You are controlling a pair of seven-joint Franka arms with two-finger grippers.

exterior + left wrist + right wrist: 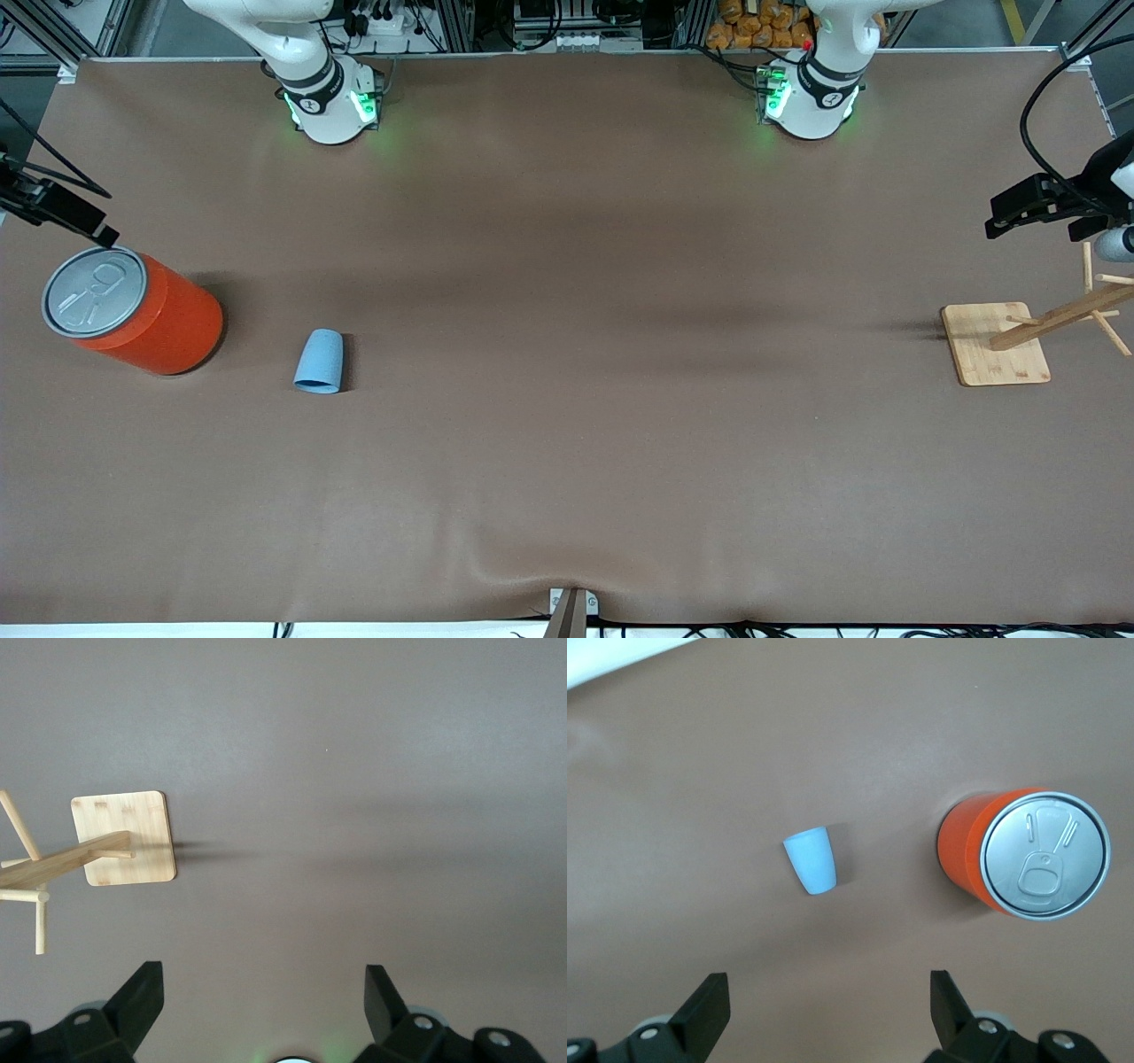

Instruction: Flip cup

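Cup (320, 360) lies on its side on the worktop (567, 443), beside the orange can (133, 310), at the right arm's end. Right gripper (824, 1005) hangs over the worktop by the can, jaws spread, empty. Left gripper (261, 1001) waits near the wooden rack (997, 344), spread too.

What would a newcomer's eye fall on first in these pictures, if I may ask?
Probably the big orange can with its grey pull-tab lid, standing at the right arm's end of the table. Beside it, toward the middle, lies the small blue cup, on its side. At the left arm's end stands a wooden rack; both grippers, right and left, hang open at the table's ends.
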